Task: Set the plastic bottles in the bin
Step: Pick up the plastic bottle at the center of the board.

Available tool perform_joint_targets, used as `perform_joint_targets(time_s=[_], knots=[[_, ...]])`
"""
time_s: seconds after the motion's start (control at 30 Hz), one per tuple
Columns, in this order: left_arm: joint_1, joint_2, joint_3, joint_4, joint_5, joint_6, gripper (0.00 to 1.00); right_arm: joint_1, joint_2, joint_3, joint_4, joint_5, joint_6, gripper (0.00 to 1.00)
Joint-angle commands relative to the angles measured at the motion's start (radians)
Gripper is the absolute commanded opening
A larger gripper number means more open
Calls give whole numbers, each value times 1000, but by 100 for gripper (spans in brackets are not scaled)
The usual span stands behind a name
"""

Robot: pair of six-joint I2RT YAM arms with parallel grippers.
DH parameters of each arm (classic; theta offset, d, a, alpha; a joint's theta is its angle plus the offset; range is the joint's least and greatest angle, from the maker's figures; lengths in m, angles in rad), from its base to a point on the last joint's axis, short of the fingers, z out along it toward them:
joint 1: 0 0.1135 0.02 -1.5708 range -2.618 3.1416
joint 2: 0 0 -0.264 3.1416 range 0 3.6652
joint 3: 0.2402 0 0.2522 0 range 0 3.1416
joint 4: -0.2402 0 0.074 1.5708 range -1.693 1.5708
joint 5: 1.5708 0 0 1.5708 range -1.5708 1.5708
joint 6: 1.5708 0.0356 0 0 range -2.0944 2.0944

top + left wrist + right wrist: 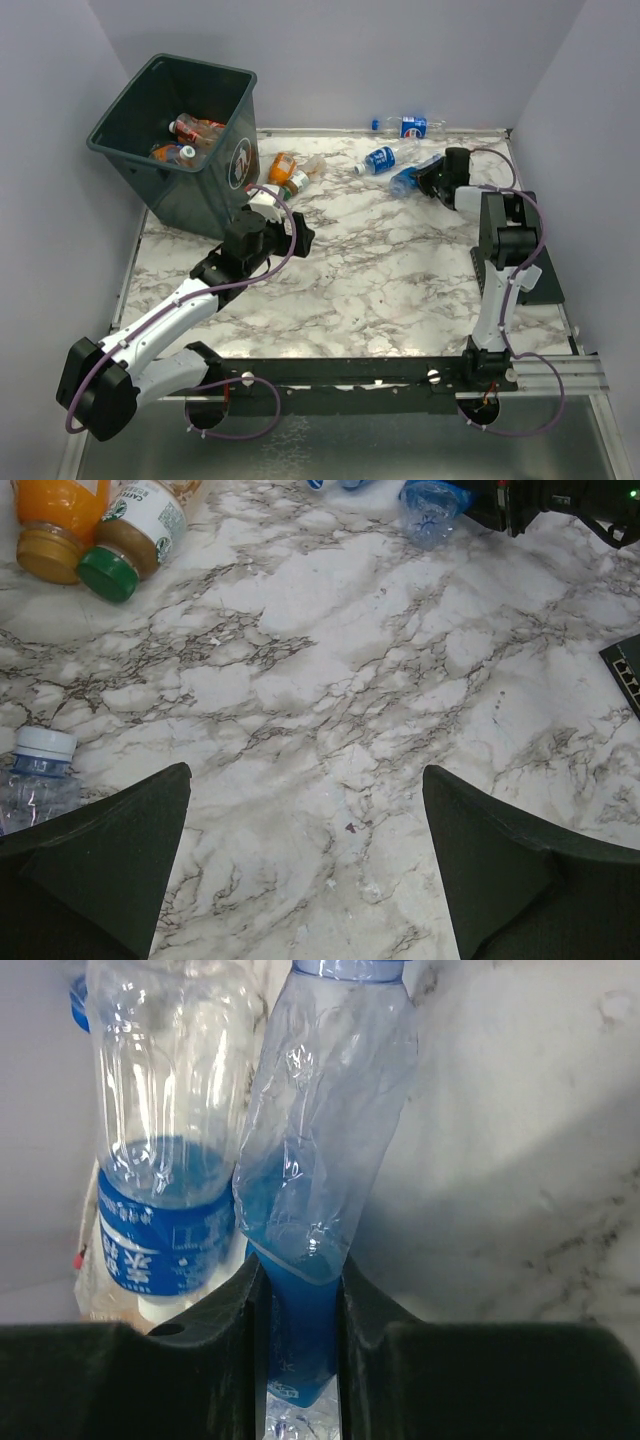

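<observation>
Bottles (190, 132) lie already inside the bin (185, 195), which stands at the far left of the table (380, 280); more lie on the marble: two orange-tinted ones (287, 168) just beside the bin, a blue-labelled one (379, 160) toward the back, a red-and-blue-labelled bottle (412, 126) against the far edge; right pincer (300, 1290) is pinching a crumpled blue bottle (320, 1130), both fingers squeezing its lower body, the blue-labelled one just beside it; left pincer (305, 775) hangs spread wide above bare marble, holding nothing.
</observation>
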Motion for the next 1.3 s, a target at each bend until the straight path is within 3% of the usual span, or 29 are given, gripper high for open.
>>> perform_joint_targets(time_s=[0.0,0.07,0.1,0.4,0.63,0.93,1.03,1.27], knots=[[-2,-22,6,13,7,0,99,-2,-110,-127,9,-5,1,17],[-3,-26,6,13,4,-2,99,-2,-171,-158,-3,9,-9,2],[-2,-29,5,13,1,-5,99,-2,-209,-178,-14,30,-12,1],[-1,-81,-11,14,-32,-19,99,5,-628,-423,18,35,-50,0],[-2,-113,-33,92,-44,-79,99,86,-1064,-582,-20,-33,-163,0],[-1,-121,52,189,-67,-358,99,266,-1380,-650,-149,-387,-396,0],[-1,-98,106,227,9,-341,99,295,-1467,-699,-162,-505,-453,0],[-1,-27,186,335,429,-212,99,328,-1640,-803,-178,-611,-508,0]])
